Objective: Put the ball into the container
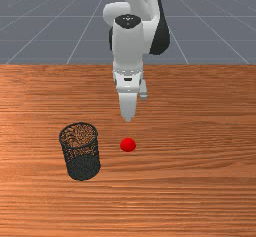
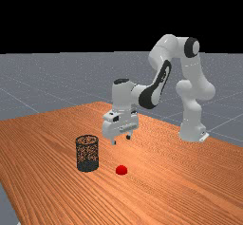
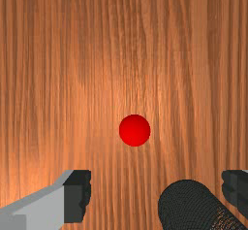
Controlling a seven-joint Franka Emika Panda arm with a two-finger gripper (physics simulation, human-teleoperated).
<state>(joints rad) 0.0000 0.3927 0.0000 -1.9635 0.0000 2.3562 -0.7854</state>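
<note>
Ball (image 1: 128,145) resting on wooden table (image 1: 190,191)

It's sitting near the mesh container (image 1: 83,168) — toward the front view's right; container standing upright. Gripper (image 2: 121,140) hovering above the table — fingers (image 3: 77,196) standing wide apart, grasping nothing.

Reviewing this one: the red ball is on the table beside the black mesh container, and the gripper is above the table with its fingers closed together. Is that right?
Not quite: the gripper's fingers are open, standing wide apart in the wrist view. The rest holds: the red ball is on the table beside the black mesh container, and the gripper is above the table.
</note>
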